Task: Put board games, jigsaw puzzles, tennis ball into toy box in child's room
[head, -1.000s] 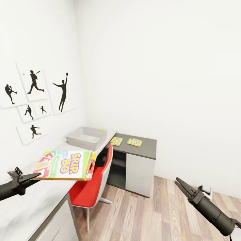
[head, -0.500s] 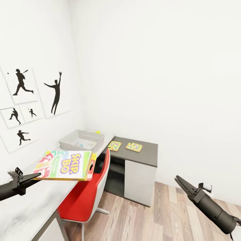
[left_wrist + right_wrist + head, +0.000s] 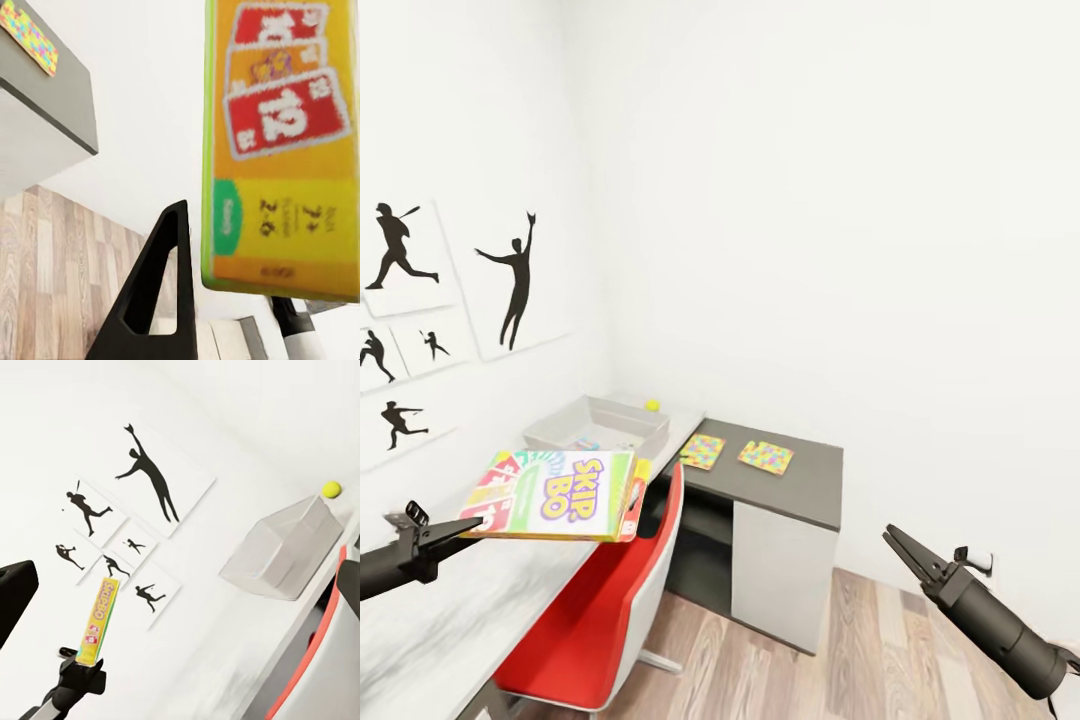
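A white-walled child's room with a wood-plank floor (image 3: 880, 650) fills the head view. The long pale grey worktop (image 3: 450, 620) runs up the left edge of the frame to a lower dark grey section at centre, with a red-seated chair (image 3: 600, 620) tucked beneath it. Left of centre sits the shallow pale grey toy box (image 3: 597, 428); something small and colourful lies inside, too small to identify. Low at the left, the left claw (image 3: 468, 524) grips one short edge of a white-and-green "Skip-Bo" board game box (image 3: 555, 494), holding it almost flat above the worktop, well short of the toy box. Low at the right, the right claw (image 3: 896, 546) hangs over the floor with its jaws wide open, carrying nothing. Two multicoloured square jigsaw puzzles (image 3: 703, 450) lie side by side on the dark section, and a small yellow-green tennis ball (image 3: 652, 405) rests just beyond the toy box's far rim.

The edge-only grip looks the weak point: the overhanging box could droop or slip free during the approach, or catch the chair back or the toy box's near wall.
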